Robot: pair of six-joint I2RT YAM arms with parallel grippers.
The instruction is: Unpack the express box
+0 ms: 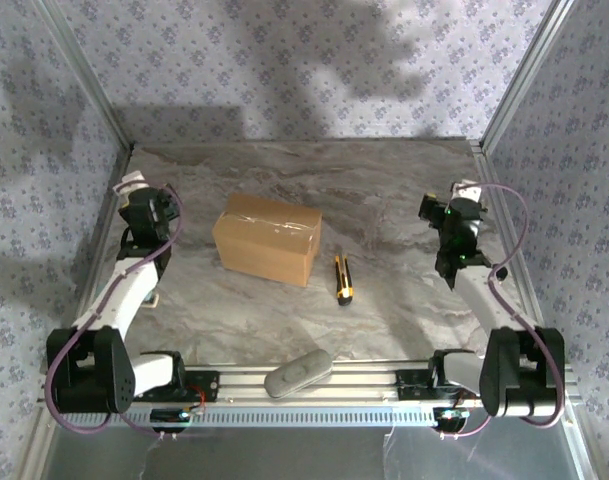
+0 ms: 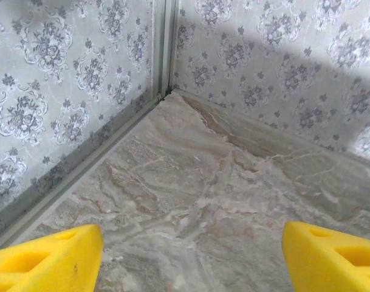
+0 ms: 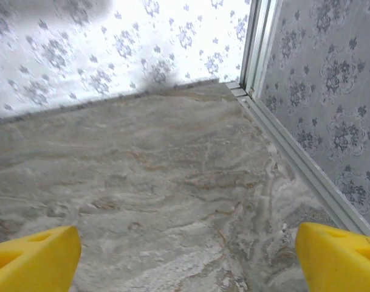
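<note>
express box (image 1: 267, 238) sits flaps closed on table (image 1: 384, 200), left of ctr, w/ a yellow-black cutter (image 1: 343, 279) just to its right. left gripper (image 2: 192, 249) & right gripper (image 3: 188, 252): jaws spread wide, nothing held.

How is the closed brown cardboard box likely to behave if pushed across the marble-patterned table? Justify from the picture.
The rectangular brown cardboard box would probably slide rather than roll or tip: it sits low and flat on the smooth marble-patterned table. Its taped, closed flaps suggest it stays fairly stiff.

Grey marbled tabletop (image 1: 384, 190), floral-patterned walls (image 1: 234, 60), metal corner posts (image 1: 519, 75); soft shadows (image 1: 384, 40)
</note>
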